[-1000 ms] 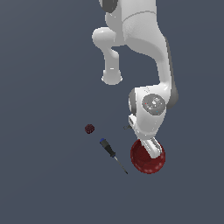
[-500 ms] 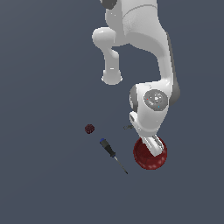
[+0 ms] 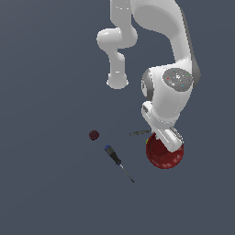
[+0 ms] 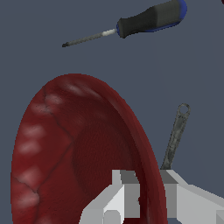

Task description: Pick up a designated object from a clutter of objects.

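Two fingers of the gripper (image 4: 140, 205) straddle the red bowl's (image 3: 164, 153) rim, one inside, one outside, closed on it at the exterior view's right, with the wrench (image 4: 176, 135) just beside.

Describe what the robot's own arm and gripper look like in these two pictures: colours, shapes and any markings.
The arm is glossy white, built from rounded tubular links with dark grey bands at the joints. A grey disc-shaped cap near the wrist carries tiny red, green and blue dots. The gripper is blocky and angular, in white and light grey, with flat-sided fingers. No cables or lettering show.
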Controlling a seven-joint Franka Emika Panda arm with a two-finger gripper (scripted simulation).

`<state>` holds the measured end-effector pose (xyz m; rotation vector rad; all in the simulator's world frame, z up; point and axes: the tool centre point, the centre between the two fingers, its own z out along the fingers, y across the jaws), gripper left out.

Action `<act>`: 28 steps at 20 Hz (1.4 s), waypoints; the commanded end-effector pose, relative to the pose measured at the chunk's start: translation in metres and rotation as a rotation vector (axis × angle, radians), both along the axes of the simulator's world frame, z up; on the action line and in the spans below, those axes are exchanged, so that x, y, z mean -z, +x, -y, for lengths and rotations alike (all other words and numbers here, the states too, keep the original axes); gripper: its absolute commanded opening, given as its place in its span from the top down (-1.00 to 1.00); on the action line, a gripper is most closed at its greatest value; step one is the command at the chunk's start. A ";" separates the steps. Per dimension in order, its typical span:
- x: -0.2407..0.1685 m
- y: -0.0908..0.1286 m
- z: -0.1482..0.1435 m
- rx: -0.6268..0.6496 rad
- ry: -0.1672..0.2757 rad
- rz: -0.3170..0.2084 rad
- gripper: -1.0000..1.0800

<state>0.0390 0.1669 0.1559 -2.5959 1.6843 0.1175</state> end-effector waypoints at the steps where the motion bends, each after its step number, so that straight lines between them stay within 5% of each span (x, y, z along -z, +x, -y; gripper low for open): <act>1: -0.028 -0.006 -0.007 0.000 0.001 0.004 1.00; 16: -0.182 -0.046 -0.046 -0.001 0.000 0.004 1.00; 28: -0.224 -0.055 -0.058 -0.002 0.001 0.004 1.00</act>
